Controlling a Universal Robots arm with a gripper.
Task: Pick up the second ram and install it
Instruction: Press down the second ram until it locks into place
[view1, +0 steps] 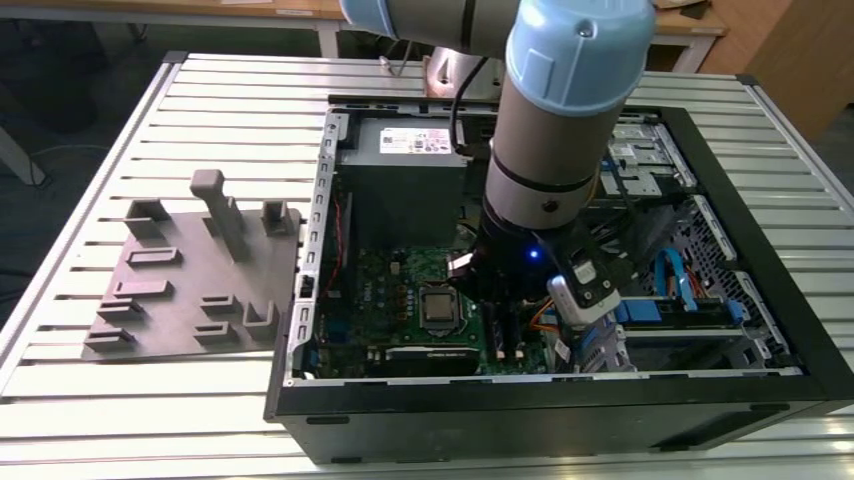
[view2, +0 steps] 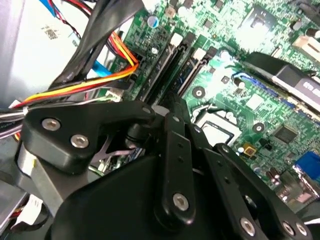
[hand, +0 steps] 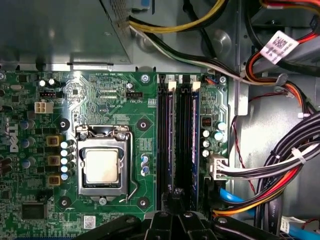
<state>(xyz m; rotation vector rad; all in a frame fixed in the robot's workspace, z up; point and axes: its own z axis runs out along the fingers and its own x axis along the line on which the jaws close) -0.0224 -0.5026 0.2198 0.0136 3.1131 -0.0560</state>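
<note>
The second ram (hand: 170, 140), a slim dark blue-green stick, lies in one of the long black slots on the green motherboard (hand: 100, 95), beside the CPU socket. Another stick (hand: 195, 140) sits two slots over. In the first wrist view my gripper (hand: 175, 196) is at the near end of these slots, in line with the second ram. Its black fingers are drawn together in the second wrist view, where the gripper (view2: 172, 102) tapers to a point above the slots. Contact with the stick cannot be made out. In the exterior view the gripper (view1: 497, 335) reaches down into the open case.
A grey power supply (view1: 407, 170) sits at the case's far end. Bundled cables (hand: 280, 175) and blue cables (view1: 674, 280) crowd the drive side. The CPU socket (hand: 102, 167) lies beside the slots. A grey fixture plate (view1: 187, 280) stands on the slatted table at the exterior view's left.
</note>
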